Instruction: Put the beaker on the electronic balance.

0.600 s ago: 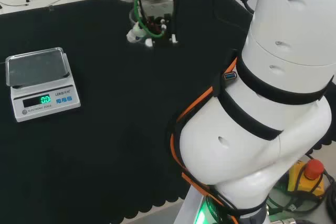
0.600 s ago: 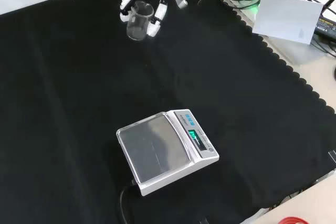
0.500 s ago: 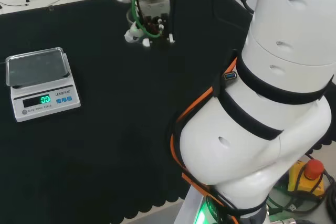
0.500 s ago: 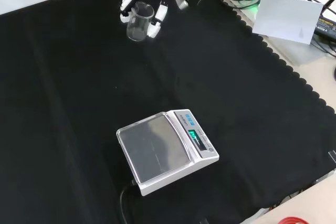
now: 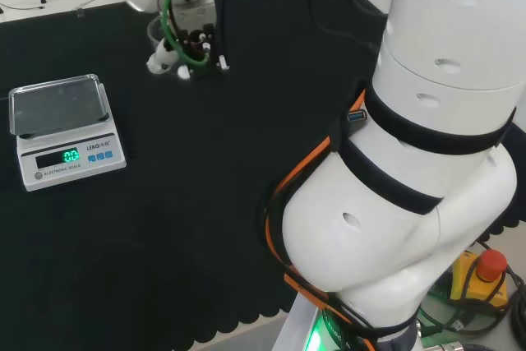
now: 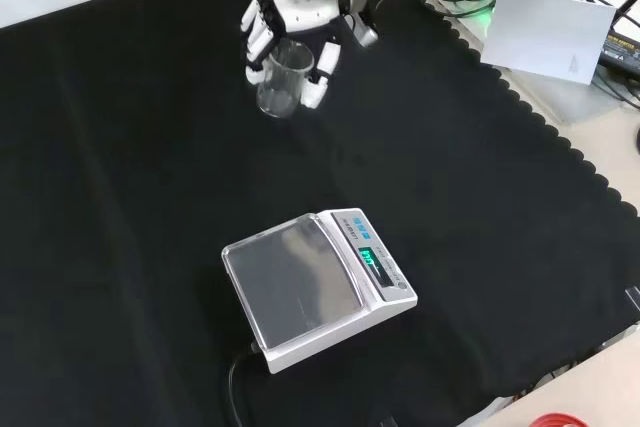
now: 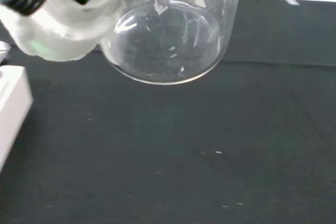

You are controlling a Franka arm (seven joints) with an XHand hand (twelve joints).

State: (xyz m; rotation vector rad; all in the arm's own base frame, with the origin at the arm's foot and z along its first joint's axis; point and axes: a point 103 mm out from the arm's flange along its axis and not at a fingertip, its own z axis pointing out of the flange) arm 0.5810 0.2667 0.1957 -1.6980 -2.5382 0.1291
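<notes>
Fingers (image 6: 313, 79) are curled round the clear beaker (image 6: 281, 82) in the front view, far behind the electronic balance (image 6: 300, 282). Seen from the head view, the hand (image 5: 177, 59) is carried right of the balance. Through the wrist view, the beaker should be kept upright and lowered centrally onto the pan.

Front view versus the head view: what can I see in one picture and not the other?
The front view gives the clear beaker plainly, upright, with the hand curled round it, its fingers on its sides, plus white paper beyond the cloth's edge. The head view gives the arm's big white links and a red button by the base. Both share the black cloth and the electronic balance, its pan bare and its green display lit.
</notes>
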